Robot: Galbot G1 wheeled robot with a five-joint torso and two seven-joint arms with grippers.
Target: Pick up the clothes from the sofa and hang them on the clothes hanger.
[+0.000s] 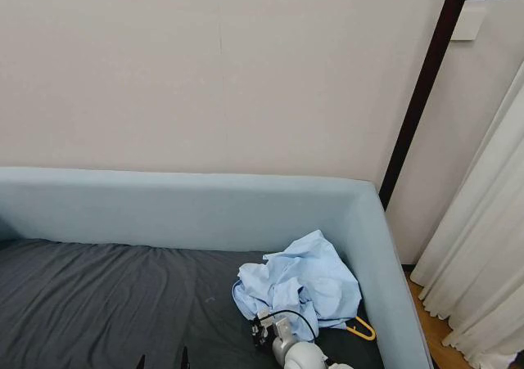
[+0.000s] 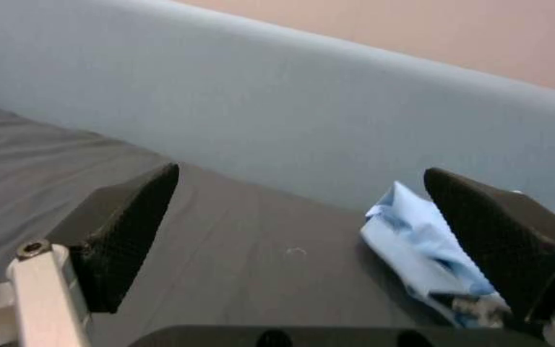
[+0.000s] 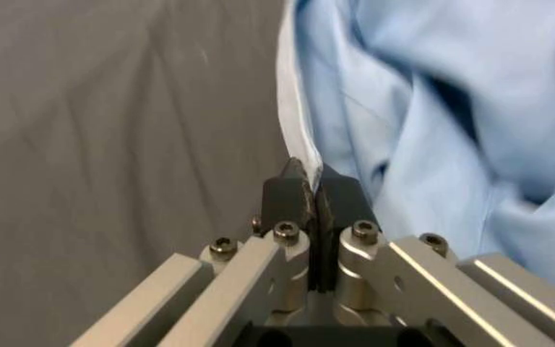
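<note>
A crumpled light blue shirt [image 1: 303, 283] lies in the sofa's right corner, on the dark grey seat [image 1: 98, 295]. My right gripper [image 1: 262, 330] is at the shirt's near left edge. In the right wrist view this gripper [image 3: 306, 175] is shut, pinching the shirt's hem [image 3: 292, 108] between its black pads. A yellow hanger [image 1: 360, 330] pokes out from under the shirt on the right. My left gripper [image 1: 162, 359] hovers low over the seat, left of the shirt. Its fingers [image 2: 128, 224] are spread wide with nothing between them, and the shirt [image 2: 422, 246] lies off to one side.
The pale blue sofa back [image 1: 180, 209] and right armrest [image 1: 385, 271] wall in the corner. A dark rack pole [image 1: 422, 91] rises behind the armrest, against the wall. White curtains [image 1: 483, 246] hang at the far right above a strip of wooden floor [image 1: 427, 320].
</note>
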